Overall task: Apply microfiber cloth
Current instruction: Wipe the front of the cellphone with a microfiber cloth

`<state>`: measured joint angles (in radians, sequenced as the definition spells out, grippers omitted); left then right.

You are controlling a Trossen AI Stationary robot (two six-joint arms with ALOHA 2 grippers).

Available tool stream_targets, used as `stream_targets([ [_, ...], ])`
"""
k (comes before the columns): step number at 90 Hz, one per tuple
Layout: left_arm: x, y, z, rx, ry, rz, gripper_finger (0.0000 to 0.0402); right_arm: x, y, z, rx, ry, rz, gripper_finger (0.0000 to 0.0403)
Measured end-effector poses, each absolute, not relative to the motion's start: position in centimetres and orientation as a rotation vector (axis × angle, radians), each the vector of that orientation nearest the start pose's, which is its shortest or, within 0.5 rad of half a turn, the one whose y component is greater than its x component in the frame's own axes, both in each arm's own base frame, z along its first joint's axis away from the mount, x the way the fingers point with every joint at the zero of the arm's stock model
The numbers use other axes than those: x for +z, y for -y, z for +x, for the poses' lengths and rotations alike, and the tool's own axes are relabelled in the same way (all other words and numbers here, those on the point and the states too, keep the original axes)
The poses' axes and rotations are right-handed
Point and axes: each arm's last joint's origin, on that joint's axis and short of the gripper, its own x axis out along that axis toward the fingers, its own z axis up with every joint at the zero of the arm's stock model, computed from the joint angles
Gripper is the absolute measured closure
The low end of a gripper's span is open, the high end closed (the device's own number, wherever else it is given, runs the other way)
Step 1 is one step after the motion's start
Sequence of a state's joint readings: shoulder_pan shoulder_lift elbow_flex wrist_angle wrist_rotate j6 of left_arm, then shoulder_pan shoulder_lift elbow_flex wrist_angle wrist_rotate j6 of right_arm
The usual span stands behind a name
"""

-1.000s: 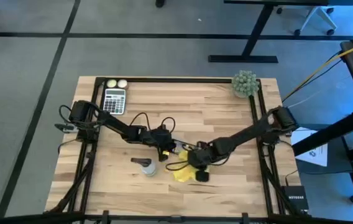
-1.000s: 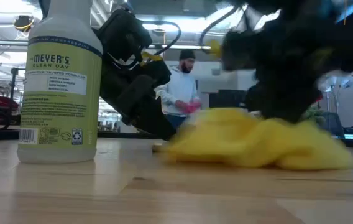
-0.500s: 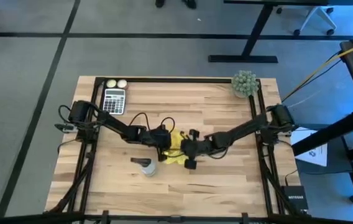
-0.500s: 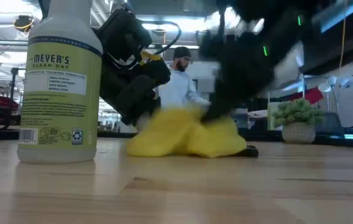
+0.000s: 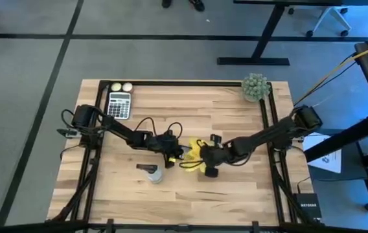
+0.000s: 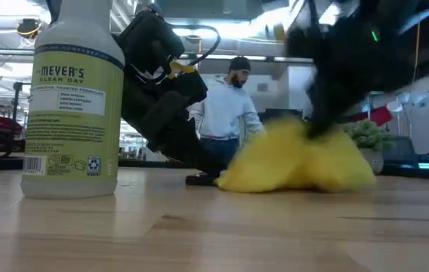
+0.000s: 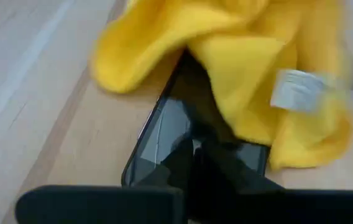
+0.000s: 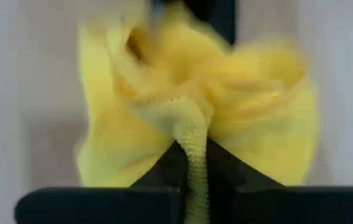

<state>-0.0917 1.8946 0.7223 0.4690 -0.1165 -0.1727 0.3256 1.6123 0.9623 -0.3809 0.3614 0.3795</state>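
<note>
The bright yellow microfiber cloth lies bunched at mid-table, its lower folds draped over the far part of a black smartphone that lies flat on the wood. My right gripper comes in from the table's right and is shut on the cloth. My left gripper comes in from the left, shut, with its tips down at the phone's near end. In the low view the cloth sits heaped on the table, with the phone's edge showing beside it. My left gripper has its shut fingertips down on the phone's near end, slanting down from the table's left. The phone lies flat on the table. My right gripper pinches a narrow fold of the cloth between its two fingers, coming from the table's right and slanting down. The rest of the cloth spreads bunched beyond the fingers, its underside on the phone and table.
A spray bottle stands just near-left of the grippers, close to the left arm. A calculator and two small balls sit at the far left; a small plant is at the far right corner. A person stands beyond the table.
My right gripper has dragged the cloth from the near side toward the far left, up onto the phone beside the left gripper, then drawn it back a little toward the table's right. The cloth stayed bunched and on the table throughout.
</note>
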Motion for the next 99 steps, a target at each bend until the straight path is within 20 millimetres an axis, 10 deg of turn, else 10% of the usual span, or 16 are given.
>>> stream_targets([
  [23, 8.9, 2.7, 32.7, 0.084, -0.694, -0.095, 0.0386, 17.9, -7.5, 32.7, -0.361, -0.696, -0.138, 0.0388],
  [52, 8.9, 2.7, 32.7, 0.091, -0.693, -0.121, 0.0386, 11.9, -8.6, 31.1, -0.23, -1.124, -0.042, 0.0388],
  [74, 8.9, 2.7, 32.7, 0.091, -0.692, -0.118, 0.0386, 15.3, -9.7, 27.2, -0.222, -1.332, -0.143, 0.0388],
  [99, 8.9, 2.7, 32.7, 0.091, -0.69, -0.121, 0.0386, 18.7, -10.0, 32.3, -0.284, -0.694, -0.059, 0.0388],
])
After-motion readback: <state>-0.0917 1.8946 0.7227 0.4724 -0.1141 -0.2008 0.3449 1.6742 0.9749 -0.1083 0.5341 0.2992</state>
